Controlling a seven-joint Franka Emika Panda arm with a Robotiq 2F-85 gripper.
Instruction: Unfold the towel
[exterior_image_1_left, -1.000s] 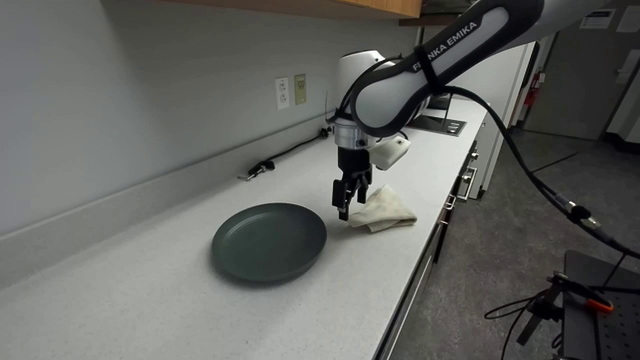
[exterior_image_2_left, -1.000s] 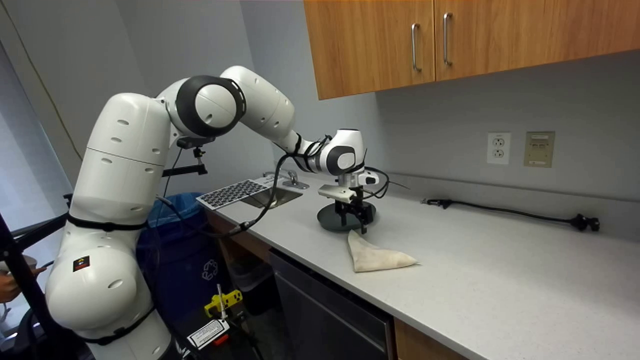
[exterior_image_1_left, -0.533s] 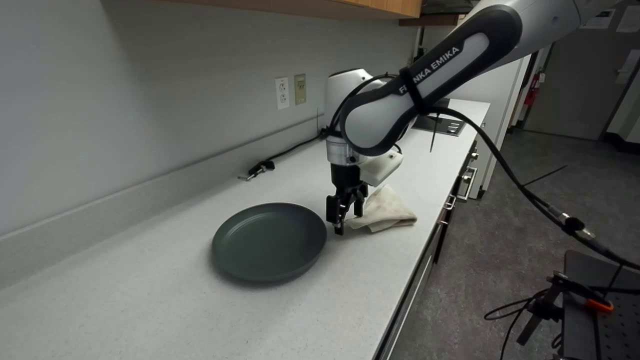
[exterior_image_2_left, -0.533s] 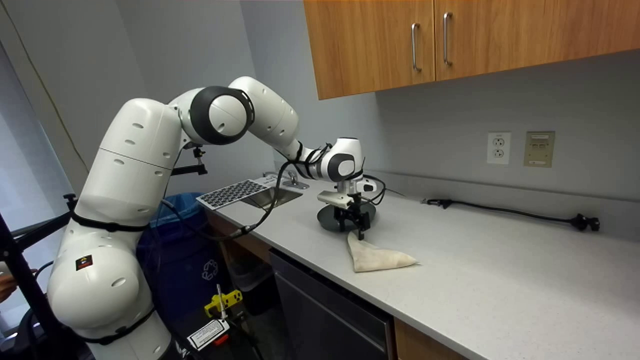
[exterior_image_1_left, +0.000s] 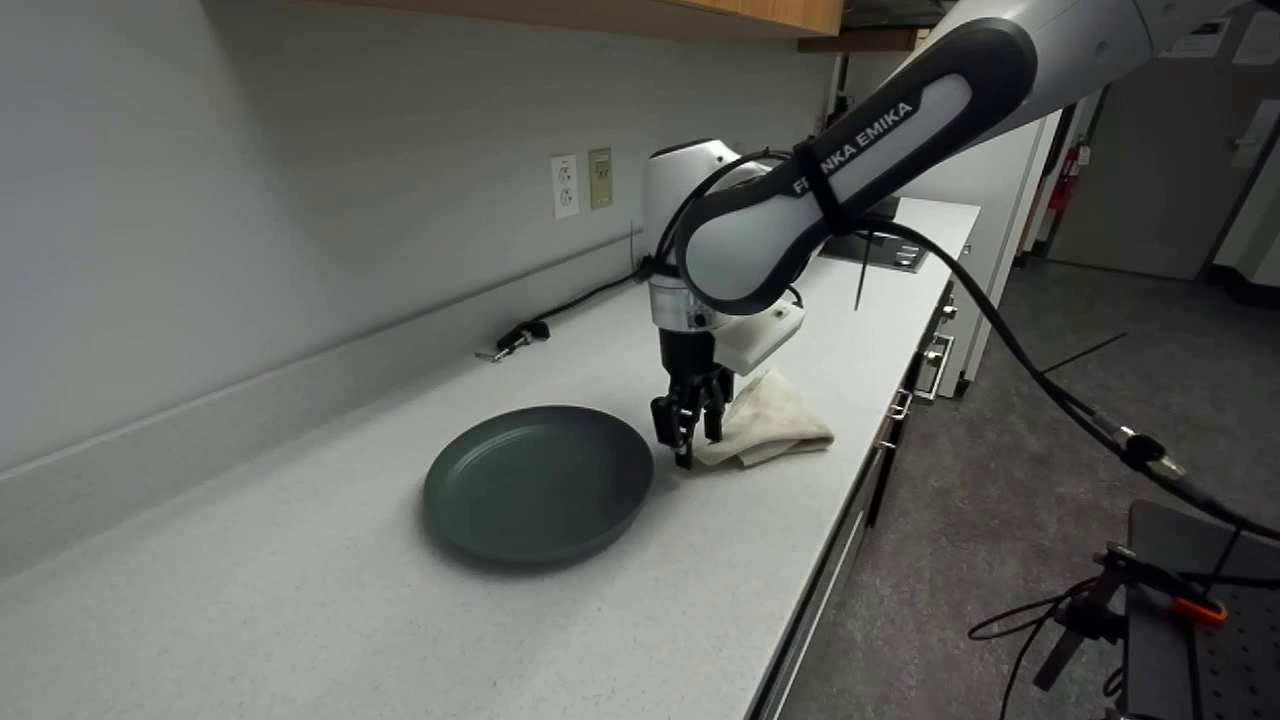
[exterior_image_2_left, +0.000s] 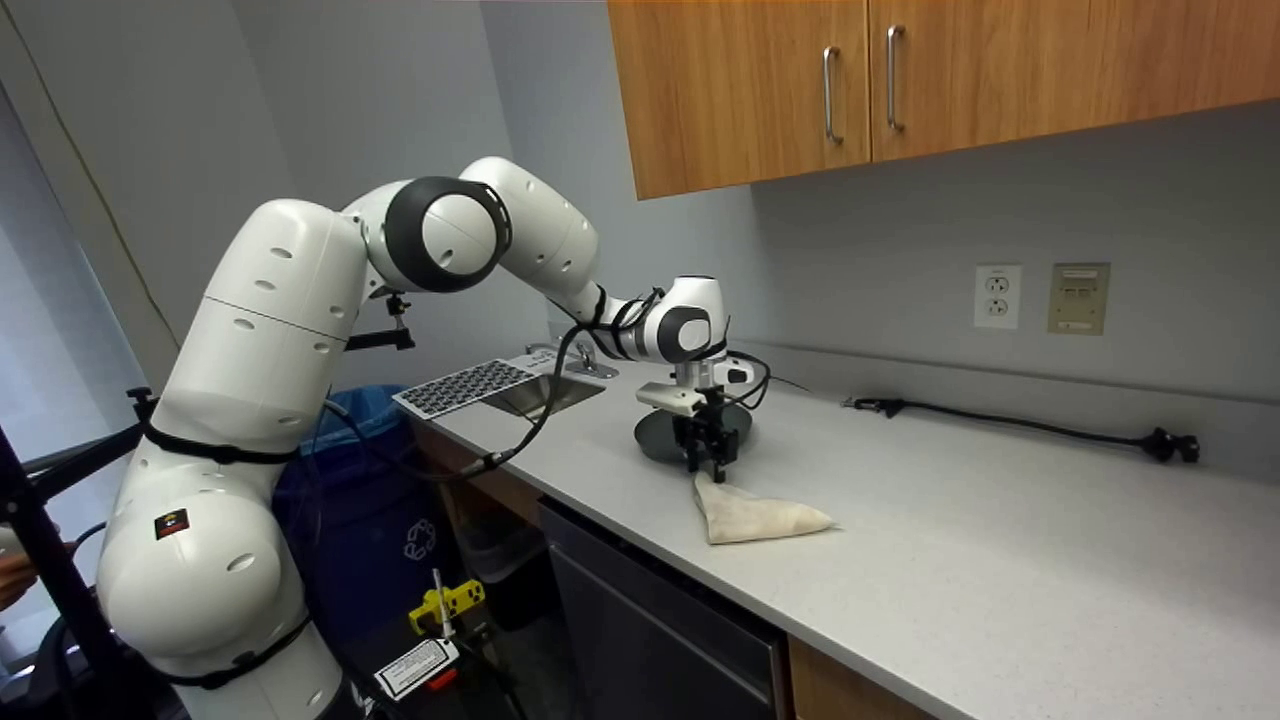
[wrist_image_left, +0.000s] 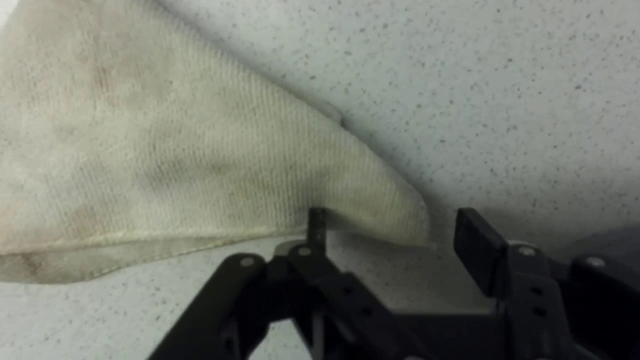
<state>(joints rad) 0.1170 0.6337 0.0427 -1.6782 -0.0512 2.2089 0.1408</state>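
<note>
Since a second ago, the robot arm (exterior_image_1_left: 745, 245) has come lower, bringing its black fingers (exterior_image_1_left: 666, 422) down close to the desk (exterior_image_1_left: 300, 620) and slightly nearer each other; the dark green plate (exterior_image_1_left: 540, 485) has not shifted. From left to right in an exterior view, the round plate sits on the desk, the fingers point down just beside it, and the cream towel (exterior_image_1_left: 772, 415) lies to their right, folded into a rough triangle. In the wrist view, the towel fills the left and tapers to a corner between the fingers, which stand partway apart, not gripping; one seems to touch its edge, the other stands apart from it. The ribbed towel should handle as light, soft and limp, unlikely to slip or break. That corner looks the place to pinch, ideally taking only the upper layer, since catching both could lift the fold whole.
</note>
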